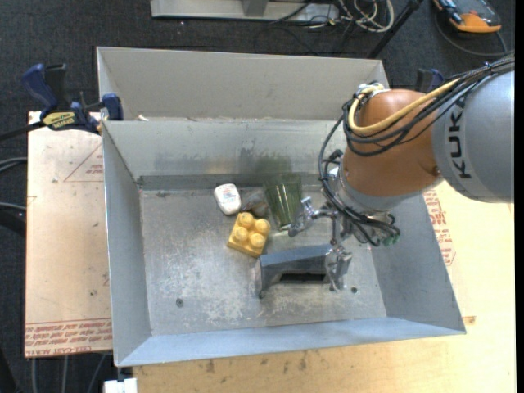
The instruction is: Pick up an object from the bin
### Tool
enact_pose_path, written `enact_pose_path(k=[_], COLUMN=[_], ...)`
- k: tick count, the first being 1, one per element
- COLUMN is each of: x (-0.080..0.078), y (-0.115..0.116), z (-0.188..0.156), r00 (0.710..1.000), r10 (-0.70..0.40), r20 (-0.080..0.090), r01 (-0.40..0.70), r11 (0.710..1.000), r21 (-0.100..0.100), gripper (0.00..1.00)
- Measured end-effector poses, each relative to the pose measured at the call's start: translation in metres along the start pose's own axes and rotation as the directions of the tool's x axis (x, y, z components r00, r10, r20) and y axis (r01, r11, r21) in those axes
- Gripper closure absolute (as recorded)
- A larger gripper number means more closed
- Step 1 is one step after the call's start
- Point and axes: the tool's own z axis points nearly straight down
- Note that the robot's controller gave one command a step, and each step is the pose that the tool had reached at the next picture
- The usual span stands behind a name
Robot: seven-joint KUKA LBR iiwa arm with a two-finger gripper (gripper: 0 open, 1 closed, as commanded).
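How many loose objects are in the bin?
5: white piece and dark brown lump at the back, yellow block before them, green cup rightward, dark grey frame nearest front. Arm may hide more.

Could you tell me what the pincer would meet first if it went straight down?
Probably the dark grey block lying just under the open pincer, though depth is hard to judge.

At the right of the frame the arm (490,129) is a thick, smooth tube of silver-grey with "KUKA" (458,147) in bold black capitals running down its side. Its wrist wears a glossy, rounded orange cover (389,150), dome-shaped like a helmet. A bundle of black cables (426,98) with one yellow one runs from the upper right across the dome. Thin black wires (370,223) loop in a tangle under the cover, and below them the pincer (322,240) is bare silvery metal with two slim fingers (337,267).
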Motion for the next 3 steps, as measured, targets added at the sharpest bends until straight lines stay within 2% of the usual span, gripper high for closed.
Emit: enact_pose_path(k=[1,2,3], x=[0.0113,0.0127,0.0127], y=[0.0119,0.0125,0.0125], z=[0.0738,0.0736,0.0736], r00=[0.998,0.998,0.998], r10=[0.059,0.064,0.064], r20=[0.01,0.001,0.001], r01=[-0.059,-0.064,-0.064], r11=[0.998,0.998,0.998], r21=[0.005,0.002,0.002], gripper=[0.0,1.0,1.0])
